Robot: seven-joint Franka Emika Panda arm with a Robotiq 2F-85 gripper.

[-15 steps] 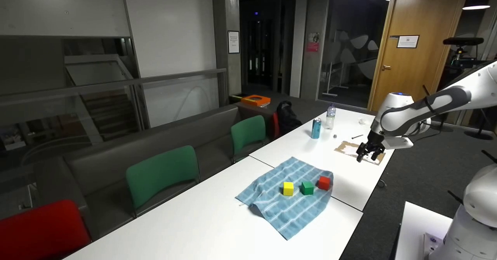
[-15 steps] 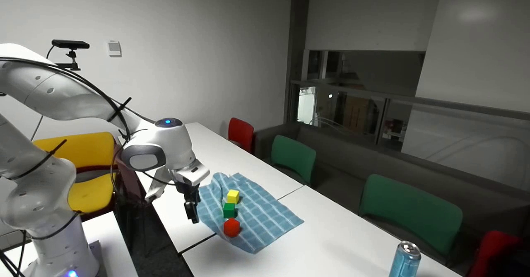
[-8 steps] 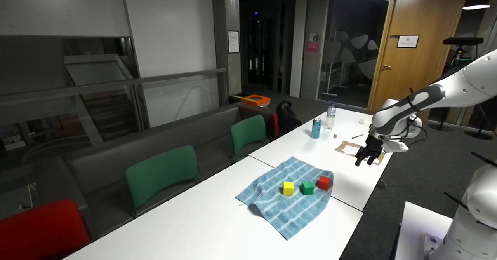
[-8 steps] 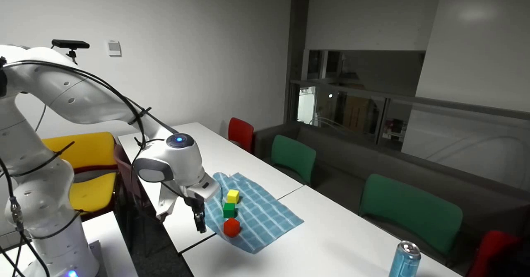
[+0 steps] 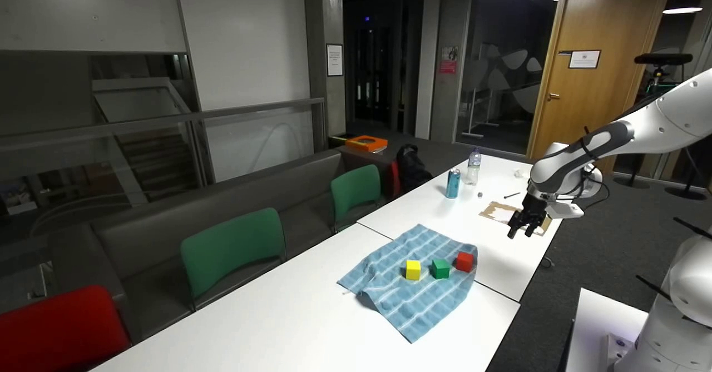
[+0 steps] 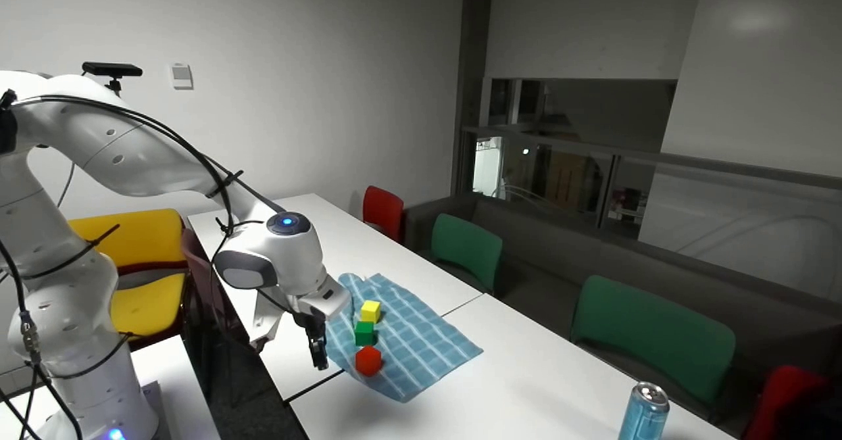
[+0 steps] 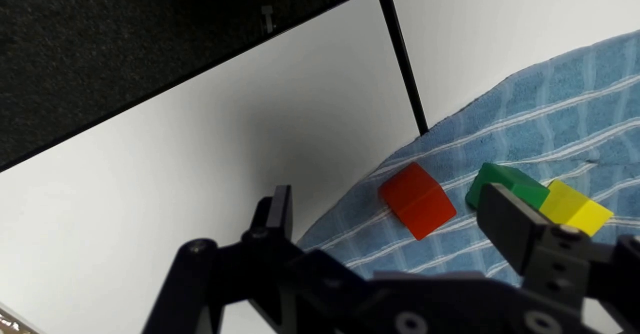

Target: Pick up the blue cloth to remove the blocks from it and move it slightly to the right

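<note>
The blue cloth (image 5: 414, 305) lies spread and slightly wrinkled on the white table, across the seam. It shows also in an exterior view (image 6: 427, 341) and in the wrist view (image 7: 540, 124). On it stand a yellow block (image 5: 413, 270), a green block (image 5: 440, 268) and a red block (image 5: 464, 261), in a row toward one edge. My gripper (image 5: 520, 234) is open and empty, above the table beside the cloth. In the wrist view my gripper (image 7: 385, 189) frames the red block (image 7: 419, 201) and the cloth's edge from above. One finger partly hides the green block (image 7: 510, 184).
A blue can (image 5: 453, 183), a clear bottle (image 5: 473, 167) and a piece of cardboard (image 5: 498, 212) lie or stand farther along the table. The can shows also in an exterior view (image 6: 644, 414). Green chairs (image 5: 233, 252) line the table's side.
The gripper has come down and shifted a little, rightward in an exterior view, mostly in the earlier half second. It has barely moved since. The cloth and blocks have not moved.
</note>
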